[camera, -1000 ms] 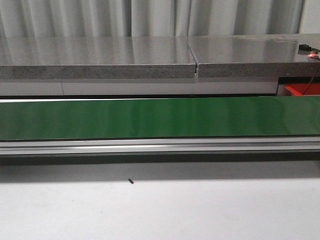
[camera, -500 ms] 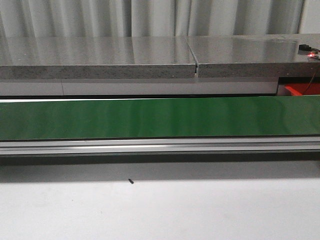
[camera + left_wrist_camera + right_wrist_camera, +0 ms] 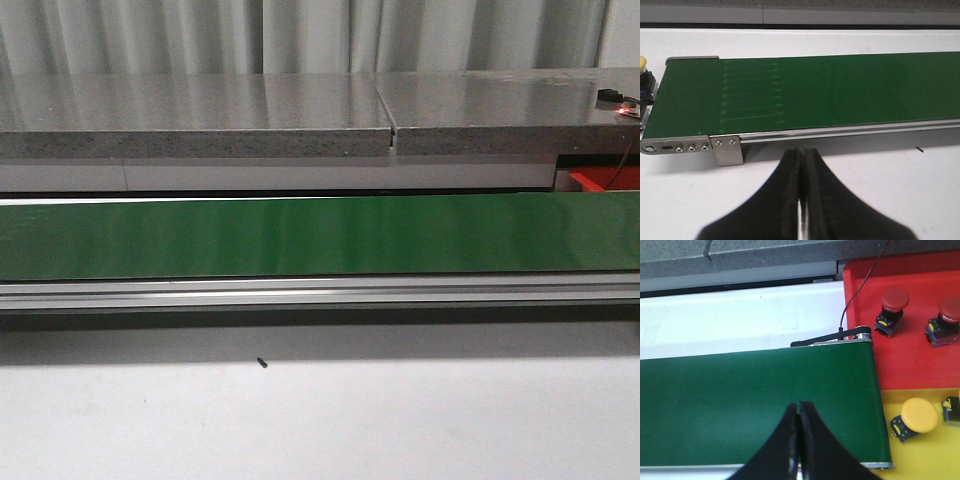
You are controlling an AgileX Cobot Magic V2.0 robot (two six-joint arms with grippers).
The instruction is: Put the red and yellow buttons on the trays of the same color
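In the right wrist view, a red tray (image 3: 920,360) holds two red buttons (image 3: 892,307) (image 3: 946,315), and a yellow tray (image 3: 920,455) beside it holds a yellow button (image 3: 915,417) and part of another (image 3: 952,410). My right gripper (image 3: 799,407) is shut and empty over the green belt (image 3: 755,405) near its end. In the left wrist view, my left gripper (image 3: 803,152) is shut and empty over the white table in front of the belt (image 3: 830,90); a yellow button (image 3: 642,62) shows at the frame edge beyond the belt's end. No gripper shows in the front view.
The green conveyor belt (image 3: 320,235) runs across the front view with an aluminium rail (image 3: 320,292) along its near side. A grey stone counter (image 3: 250,115) stands behind it. A corner of the red tray (image 3: 600,180) shows at the right. A small black speck (image 3: 261,363) lies on the table.
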